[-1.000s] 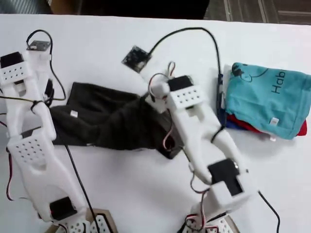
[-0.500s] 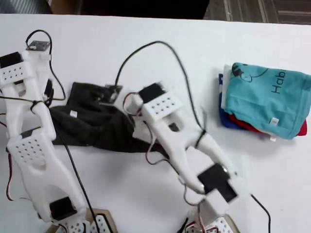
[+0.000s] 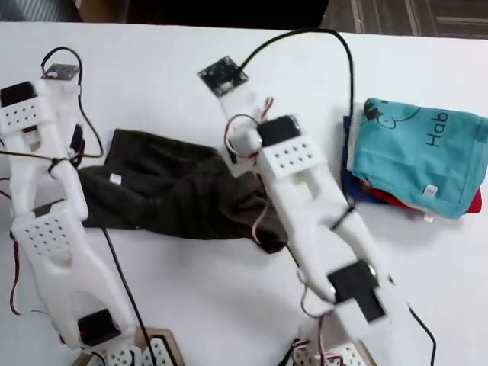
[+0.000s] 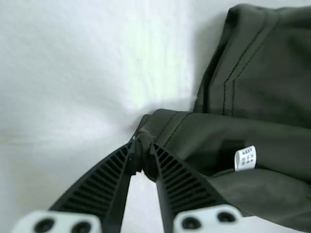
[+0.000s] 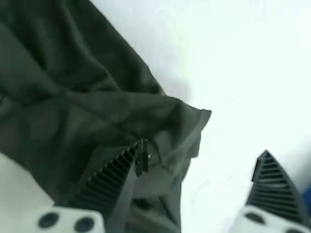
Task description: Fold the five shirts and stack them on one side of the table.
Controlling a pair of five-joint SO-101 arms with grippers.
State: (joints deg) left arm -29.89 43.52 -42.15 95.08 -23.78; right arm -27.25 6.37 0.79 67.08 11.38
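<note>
Found on the crumpled dark olive cloth shirt (image 3: 168, 191): a small white sewn-in label (image 4: 245, 158), print too small to read; spread in the middle of the white table (image 3: 152, 69), between the two arms; clenched on a folded hem at its left end, the left gripper (image 4: 142, 154); released and wide apart, the right gripper (image 5: 201, 160), one finger over the shirt's right end, the other over bare table; stacked at the table's right side, a folded teal shirt (image 3: 419, 156) with dark lettering, on top of a red shirt (image 3: 385, 197) and a blue shirt (image 3: 352, 179).
</note>
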